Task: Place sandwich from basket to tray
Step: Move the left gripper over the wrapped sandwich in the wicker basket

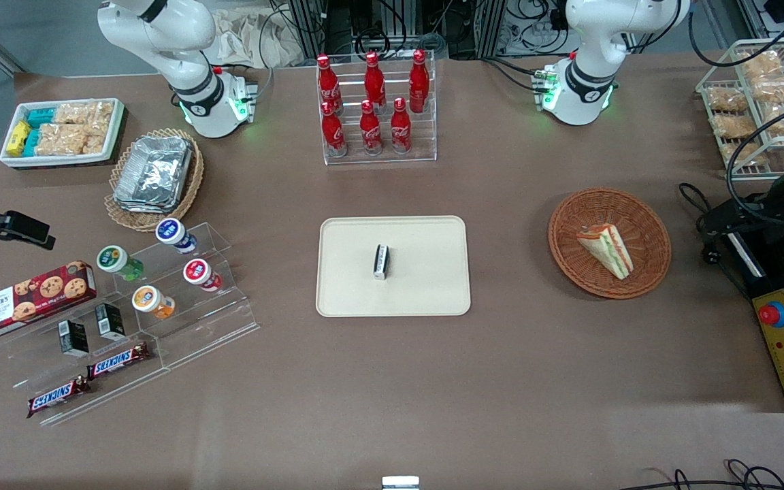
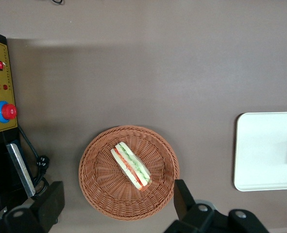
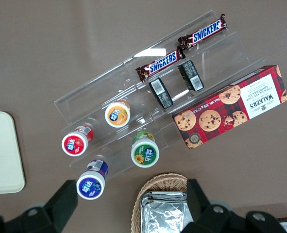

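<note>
Sandwich (image 1: 606, 250) lay in the reddish-brown basket (image 1: 650, 211), resting flat near its centre with the cut, filled edge showing green and red layers. Its long axis ran diagonally across the basket floor. Basket stood toward the working arm's end of the table (image 1: 501, 381), well apart from the tray (image 1: 433, 238), which sat mid-table and carried one small dark object (image 1: 381, 262). Hand (image 2: 114, 204) was seen in the wrist view and at the right edge of the front view, spread wide and holding nothing, poised well above the basket with the sandwich lying between its two fingers (image 2: 182, 194). Judgement: the fingers' line crossed the sandwich axis obliquely, so a wrist turn before descent appeared advisable. No contact yet.
</note>
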Available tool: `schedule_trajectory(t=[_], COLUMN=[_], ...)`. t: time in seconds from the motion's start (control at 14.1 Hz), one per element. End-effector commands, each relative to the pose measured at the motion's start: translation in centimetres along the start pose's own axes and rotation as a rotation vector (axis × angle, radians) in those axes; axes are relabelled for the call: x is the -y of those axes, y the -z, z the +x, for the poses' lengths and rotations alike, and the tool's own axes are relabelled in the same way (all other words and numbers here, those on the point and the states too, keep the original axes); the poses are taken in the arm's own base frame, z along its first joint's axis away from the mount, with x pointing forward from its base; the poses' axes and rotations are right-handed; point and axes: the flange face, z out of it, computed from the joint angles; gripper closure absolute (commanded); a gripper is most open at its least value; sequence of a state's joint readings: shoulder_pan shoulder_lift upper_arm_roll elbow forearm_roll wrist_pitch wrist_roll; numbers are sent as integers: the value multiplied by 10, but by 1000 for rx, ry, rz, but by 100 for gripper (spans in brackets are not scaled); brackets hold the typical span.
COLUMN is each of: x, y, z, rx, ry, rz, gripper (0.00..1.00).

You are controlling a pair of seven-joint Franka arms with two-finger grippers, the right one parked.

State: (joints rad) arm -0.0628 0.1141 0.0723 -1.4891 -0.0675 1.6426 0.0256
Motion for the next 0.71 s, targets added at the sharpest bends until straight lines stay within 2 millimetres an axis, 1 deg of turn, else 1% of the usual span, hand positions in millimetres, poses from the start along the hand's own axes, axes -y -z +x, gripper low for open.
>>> schedule_trajectory(t=[0.0, 0.14, 0.21, 0.28, 0.43, 0.57, 0.64], x=[-4, -2, -2, -4, -1, -3, -7], y=[0, -1, 3, -1, -13, -17, -19], z=[-3, 0, 1, 1, -5, -14, -18], rx=[-8, -7, -17, -2, 32, 46, 51], ry=[14, 7, 13, 26, 178, 405, 454], rz=[-10, -10, -5, -7, -8, 5, 21], gripper=[0, 0, 0, 1, 1, 1, 1])
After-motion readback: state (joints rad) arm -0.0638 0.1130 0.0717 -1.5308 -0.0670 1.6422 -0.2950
